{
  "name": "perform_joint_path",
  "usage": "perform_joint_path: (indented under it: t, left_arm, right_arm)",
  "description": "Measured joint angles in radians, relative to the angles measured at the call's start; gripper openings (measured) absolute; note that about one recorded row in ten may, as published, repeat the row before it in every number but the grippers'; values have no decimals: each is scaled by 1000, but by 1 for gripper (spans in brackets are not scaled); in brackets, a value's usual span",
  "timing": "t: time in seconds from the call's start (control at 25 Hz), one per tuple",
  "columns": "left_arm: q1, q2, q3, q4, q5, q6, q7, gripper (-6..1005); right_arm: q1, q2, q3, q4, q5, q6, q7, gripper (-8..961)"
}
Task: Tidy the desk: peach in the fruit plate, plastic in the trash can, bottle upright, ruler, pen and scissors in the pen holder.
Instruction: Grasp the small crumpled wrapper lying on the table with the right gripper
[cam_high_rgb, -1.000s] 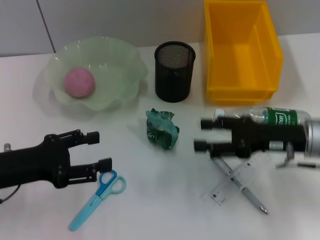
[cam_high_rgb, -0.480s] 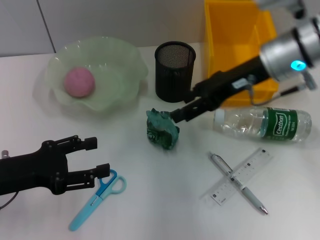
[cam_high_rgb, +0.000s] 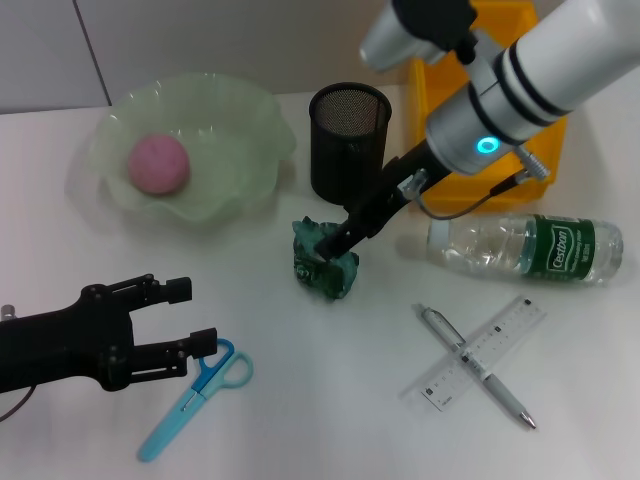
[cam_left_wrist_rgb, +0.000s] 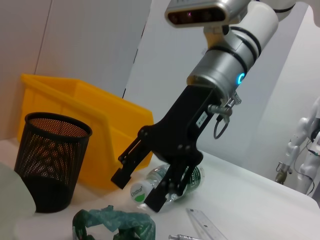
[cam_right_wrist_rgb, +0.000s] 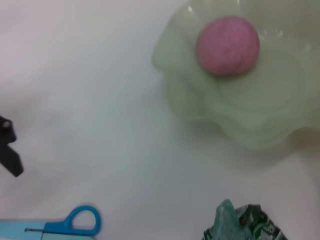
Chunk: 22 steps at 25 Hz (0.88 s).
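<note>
My right gripper (cam_high_rgb: 330, 243) is down at the crumpled green plastic (cam_high_rgb: 325, 262), jaws spread, tips at the wad's top edge; can't tell if they touch it. Left wrist view confirms the jaws apart, hanging just above the plastic (cam_left_wrist_rgb: 114, 223).

Left gripper (cam_high_rgb: 190, 316) sits low over the tabletop (cam_high_rgb: 320, 400), jaws spread, nothing between them. Blue scissors (cam_high_rgb: 195, 385) lie just beside its lower jaw, handle loops nearest the jaw tip.

Peach (cam_high_rgb: 158, 165) is in the green fruit plate (cam_high_rgb: 240, 150), well beyond the left jaws. Black mesh pen holder (cam_high_rgb: 349, 142) stands just behind the right jaws, with the yellow trash can (cam_high_rgb: 485, 110) beside it, partly behind my right arm. Bottle (cam_high_rgb: 525, 247) lies on its side, off to the outer side of the right jaws. Ruler (cam_high_rgb: 485, 352) and pen (cam_high_rgb: 478, 367) lie crossed, touching, on the near side of the bottle, apart from both jaws.
</note>
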Motion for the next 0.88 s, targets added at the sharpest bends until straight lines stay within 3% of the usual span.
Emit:
perform_joint_path:
  t: [0.32, 0.6, 0.88]
  left_arm:
    - [3, 3, 0, 0, -1, 0, -10, 807]
    - [4, 4, 0, 0, -1, -1, -8, 804]
    - [4, 8, 0, 0, -2, -1, -2, 801]
  right_arm:
    - [18, -1, -15, 67, -13, 16, 103, 810]
    - [38, 1, -17, 163, -8, 85, 97, 809]
    - [32, 6, -18, 178, 19, 102, 66, 802]
